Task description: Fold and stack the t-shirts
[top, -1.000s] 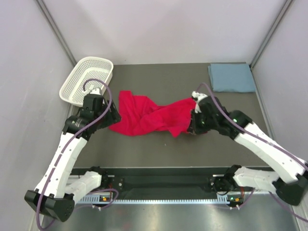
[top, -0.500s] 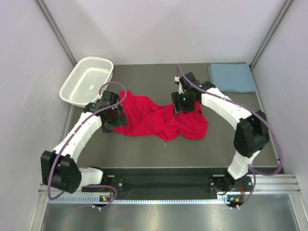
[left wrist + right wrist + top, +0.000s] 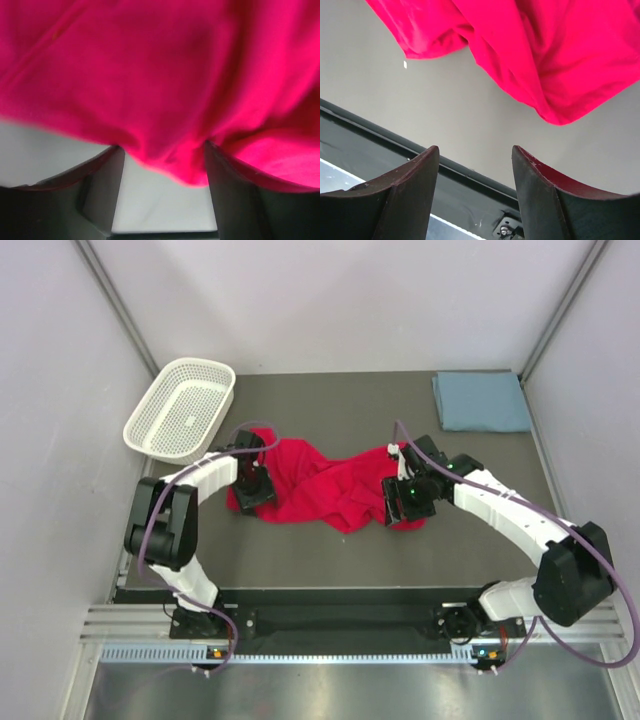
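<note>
The red t-shirt (image 3: pixel 320 485) lies crumpled across the middle of the table. The blue-grey t-shirt (image 3: pixel 482 401) rests folded at the back right corner. My left gripper (image 3: pixel 252 485) is down on the red shirt's left edge. In the left wrist view its jaws (image 3: pixel 164 150) stand apart, with a lip of red cloth (image 3: pixel 165 90) hanging between the fingertips. My right gripper (image 3: pixel 408 502) hovers at the shirt's right end. It (image 3: pixel 475 148) is open with only bare table between its fingers, and the red cloth (image 3: pixel 555 55) lies just beyond them.
A white mesh basket (image 3: pixel 182 408) stands at the back left. The table's front edge and black rail (image 3: pixel 380 132) run just below the right gripper. Grey walls close in both sides.
The right gripper let go of the shirt's right end, swung back, then came forward to that end again. The left arm moved right onto the shirt's left edge, its jaws narrowing.
</note>
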Tool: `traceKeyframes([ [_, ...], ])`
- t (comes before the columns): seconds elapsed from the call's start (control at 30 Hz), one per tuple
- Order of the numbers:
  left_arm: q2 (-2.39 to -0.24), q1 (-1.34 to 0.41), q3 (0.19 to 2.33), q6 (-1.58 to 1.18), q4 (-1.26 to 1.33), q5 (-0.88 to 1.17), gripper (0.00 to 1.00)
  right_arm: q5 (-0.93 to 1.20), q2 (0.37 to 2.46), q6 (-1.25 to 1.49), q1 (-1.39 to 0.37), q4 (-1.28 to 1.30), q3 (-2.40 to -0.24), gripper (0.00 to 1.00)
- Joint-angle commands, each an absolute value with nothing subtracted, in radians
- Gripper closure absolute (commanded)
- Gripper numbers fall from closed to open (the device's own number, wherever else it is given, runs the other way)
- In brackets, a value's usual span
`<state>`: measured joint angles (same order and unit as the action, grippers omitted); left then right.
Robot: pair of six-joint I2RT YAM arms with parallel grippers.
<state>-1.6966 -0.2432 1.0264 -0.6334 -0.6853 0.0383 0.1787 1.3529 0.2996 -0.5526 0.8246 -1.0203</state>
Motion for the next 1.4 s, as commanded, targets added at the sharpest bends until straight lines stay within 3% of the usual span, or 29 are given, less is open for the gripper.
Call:
traceKeyframes([
  [0.0,-1.761,-0.239,1.066,-0.646,-0.600,0.077,0.48,0.184,1.318,0.310,-0.554,0.778,-1.019,0.39],
  [0.1,-1.734,-0.241,1.074,-0.653,-0.621,0.034,1.00,0.183,1.325,0.310,-0.551,0.775,-1.026,0.39],
  [0.33,-1.634,-0.287,1.222,-0.608,-0.675,-0.046,1.00,0.184,1.341,0.318,-0.551,0.776,-1.035,0.40],
  [0.53,-1.990,-0.285,1.730,-0.537,-0.807,-0.064,1.00,0.169,1.373,0.302,-0.523,0.798,-1.063,0.39],
  [0.6,-2.197,-0.276,2.028,-0.496,-0.909,-0.064,0.89,0.164,1.388,0.295,-0.494,0.801,-1.086,0.34],
  [0.63,-2.270,-0.272,2.275,-0.489,-0.960,-0.086,0.79,0.164,1.406,0.295,-0.485,0.801,-1.092,0.30],
  [0.67,-2.339,-0.265,2.402,-0.485,-1.023,-0.133,0.66,0.167,1.414,0.295,-0.474,0.798,-1.100,0.29],
  [0.7,-2.447,-0.261,2.518,-0.488,-1.128,-0.159,0.47,0.176,1.423,0.293,-0.459,0.796,-1.117,0.26],
  [0.73,-2.471,-0.255,2.630,-0.489,-1.164,-0.181,0.38,0.178,1.443,0.293,-0.456,0.793,-1.126,0.20],
  [0.8,-2.415,-0.252,2.565,-0.474,-1.137,-0.210,0.32,0.169,1.465,0.275,-0.453,0.790,-1.155,0.13],
  [0.87,-2.317,-0.249,2.391,-0.466,-1.114,-0.222,0.33,0.147,1.496,0.278,-0.451,0.770,-1.172,0.00],
  [1.03,-1.990,-0.236,1.701,-0.336,-0.632,-0.175,0.43,0.190,1.526,0.360,-0.445,0.649,-1.169,0.00],
  [1.07,-1.926,-0.232,1.647,-0.328,-0.588,-0.173,0.44,0.204,1.528,0.383,-0.445,0.629,-1.155,0.00],
  [1.2,-1.930,-0.190,1.606,-0.313,-0.535,-0.098,0.48,0.250,1.545,0.393,-0.443,0.659,-1.158,0.00],
  [1.37,-2.023,-0.135,1.655,-0.272,-0.445,0.146,0.55,0.261,1.488,0.362,-0.439,0.676,-1.138,0.03],
])
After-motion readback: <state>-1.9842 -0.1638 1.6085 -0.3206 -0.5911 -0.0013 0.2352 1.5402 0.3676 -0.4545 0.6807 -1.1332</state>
